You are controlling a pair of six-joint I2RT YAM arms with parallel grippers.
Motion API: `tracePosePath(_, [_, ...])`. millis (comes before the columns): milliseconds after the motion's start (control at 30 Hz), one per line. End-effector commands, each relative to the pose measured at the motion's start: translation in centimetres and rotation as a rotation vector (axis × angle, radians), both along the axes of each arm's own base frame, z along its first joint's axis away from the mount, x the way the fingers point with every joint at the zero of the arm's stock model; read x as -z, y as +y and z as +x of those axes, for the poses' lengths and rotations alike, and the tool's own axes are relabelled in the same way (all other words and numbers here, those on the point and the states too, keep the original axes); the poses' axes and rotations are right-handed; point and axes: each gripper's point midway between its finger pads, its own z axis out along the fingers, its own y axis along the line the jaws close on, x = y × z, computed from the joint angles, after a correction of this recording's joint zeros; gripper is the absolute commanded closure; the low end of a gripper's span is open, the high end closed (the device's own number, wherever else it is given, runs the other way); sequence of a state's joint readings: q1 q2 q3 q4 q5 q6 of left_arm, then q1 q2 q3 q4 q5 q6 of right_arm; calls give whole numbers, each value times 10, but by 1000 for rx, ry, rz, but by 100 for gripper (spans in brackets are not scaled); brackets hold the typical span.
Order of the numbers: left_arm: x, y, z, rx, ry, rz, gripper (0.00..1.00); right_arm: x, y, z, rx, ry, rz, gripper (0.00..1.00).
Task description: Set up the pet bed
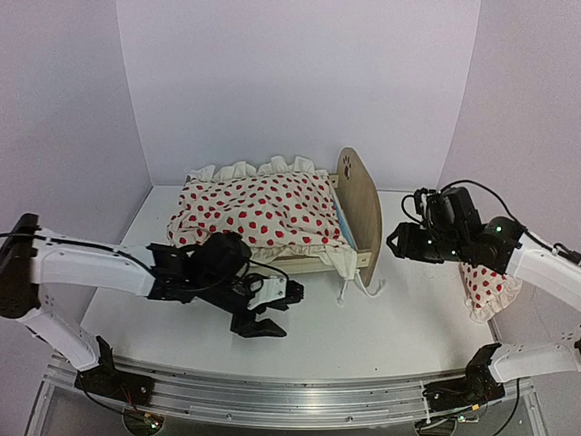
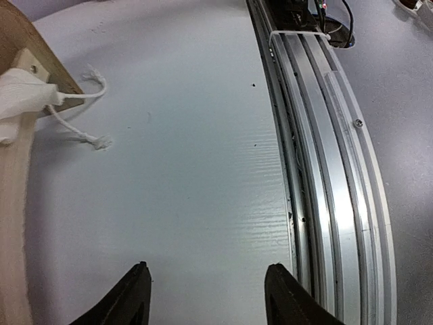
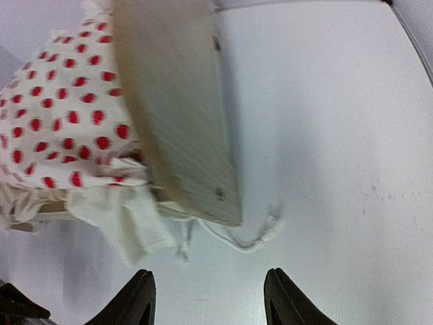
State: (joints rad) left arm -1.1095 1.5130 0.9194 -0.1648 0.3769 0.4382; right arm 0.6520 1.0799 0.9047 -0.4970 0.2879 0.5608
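The pet bed (image 1: 360, 213) stands mid-table, its tall rounded headboard with the paw-print cutout on the right. A cream red-dotted duvet (image 1: 254, 213) covers the bed, and a sliver of blue mattress (image 1: 342, 223) shows beside the headboard. My left gripper (image 1: 259, 329) hovers open in front of the bed with nothing between its fingers. My right gripper (image 1: 396, 243) is open and empty just right of the headboard. The right wrist view shows the headboard (image 3: 176, 115), the duvet (image 3: 61, 115) and loose white ties (image 3: 250, 237) ahead of the right gripper (image 3: 210, 288). In the left wrist view, the left gripper (image 2: 206, 284) is over bare table beside the bed's wooden frame (image 2: 13, 203).
A small red-dotted ruffled pillow (image 1: 486, 289) lies at the right, partly under my right arm. White ties (image 2: 81, 108) trail from the duvet's corner onto the table. A metal rail (image 2: 325, 169) runs along the near table edge. White walls enclose the table at the back and on both sides.
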Motion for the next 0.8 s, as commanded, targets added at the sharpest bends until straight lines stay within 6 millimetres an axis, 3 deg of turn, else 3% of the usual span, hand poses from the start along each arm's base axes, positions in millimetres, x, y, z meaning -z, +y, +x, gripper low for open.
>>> tracePosePath(0, [-37, 58, 32, -207, -162, 36, 32, -46, 59, -3, -207, -76, -61, 42])
tracePosePath(67, [-62, 80, 69, -348, -260, 24, 26, -53, 91, 4, -265, -79, -74, 33])
tracePosePath(167, [-75, 126, 140, -582, -357, 102, 25, -44, 117, 26, -266, -44, -101, 29])
tracePosePath(267, [-82, 157, 175, -705, -377, 167, 25, -25, 130, 47, -237, 3, -175, 29])
tracePosePath(400, [-62, 173, 170, -713, -340, 242, 25, 1, 135, 64, -209, 93, -213, 33])
tracePosePath(533, [-37, 185, 162, -685, -347, 319, 24, 24, 123, 80, -165, 167, -220, 35])
tracePosePath(767, [-24, 187, 156, -589, -407, 359, 23, 66, 130, 89, -201, 282, -207, 37])
